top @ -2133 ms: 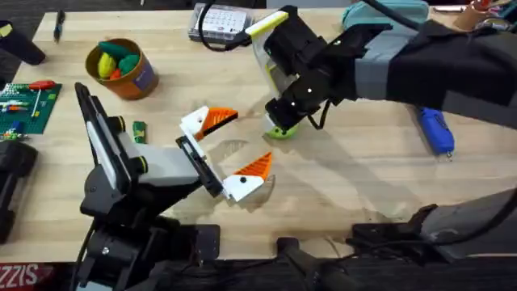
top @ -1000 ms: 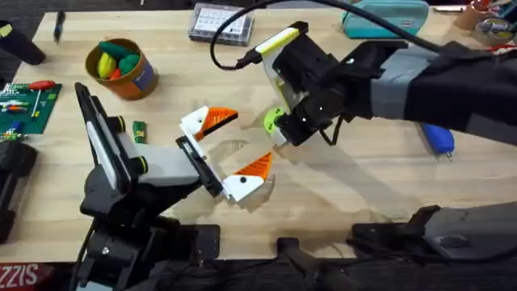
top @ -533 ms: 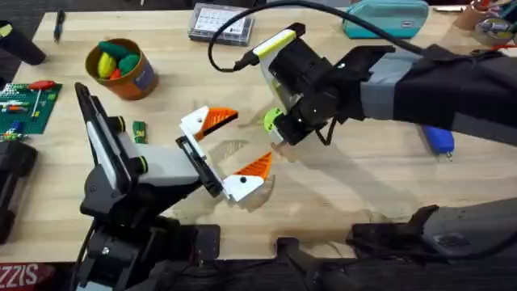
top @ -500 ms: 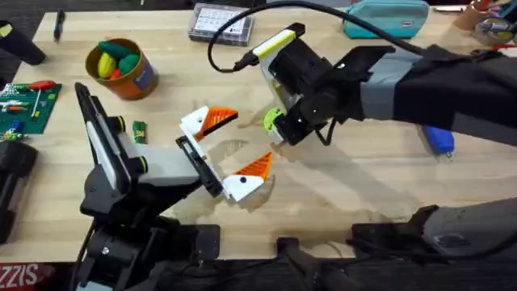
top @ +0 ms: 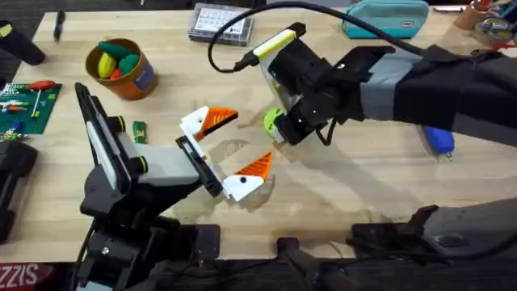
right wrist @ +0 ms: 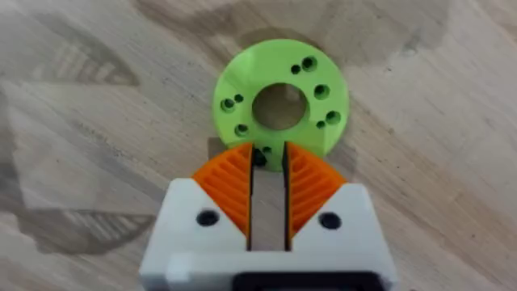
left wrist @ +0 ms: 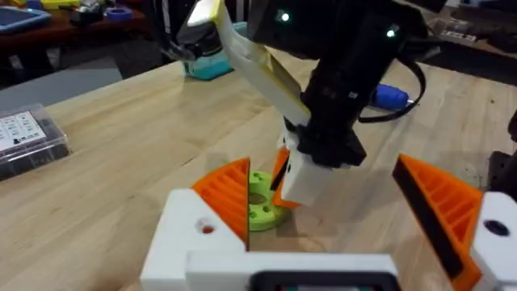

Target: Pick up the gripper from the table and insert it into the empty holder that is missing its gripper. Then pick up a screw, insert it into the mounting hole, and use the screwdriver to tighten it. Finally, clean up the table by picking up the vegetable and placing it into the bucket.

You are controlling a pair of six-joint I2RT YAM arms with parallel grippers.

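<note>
We see the right end effector (right wrist: 268, 190) pinching the rim of the gripper (right wrist: 280, 101), its orange pads (right wrist: 229, 187) pressed almost together on the lime-green ring with only a thin gap between them. In the overhead view the gripper (top: 274, 120) is near the middle of the surface (top: 347, 186), under the right end effector (top: 281, 129). Two seconds ago the ring lay flat on the wood in about the same place, below the arm; a second ago it was still lying flat on the table, and over the last half second we find almost no shift in it or in the right arm.

From the left wrist view, the gripper (left wrist: 263, 207) lies on the wood with the right end effector (left wrist: 300, 176) clamped on its edge. The left end effector (top: 229, 150) is spread wide, its two orange-and-white fingers well apart, in the same spot as in every earlier frame, just toward the front-left of the ring.

The bucket (top: 123, 69) stands near the back-left corner with coloured pieces inside, unmoved throughout.
</note>
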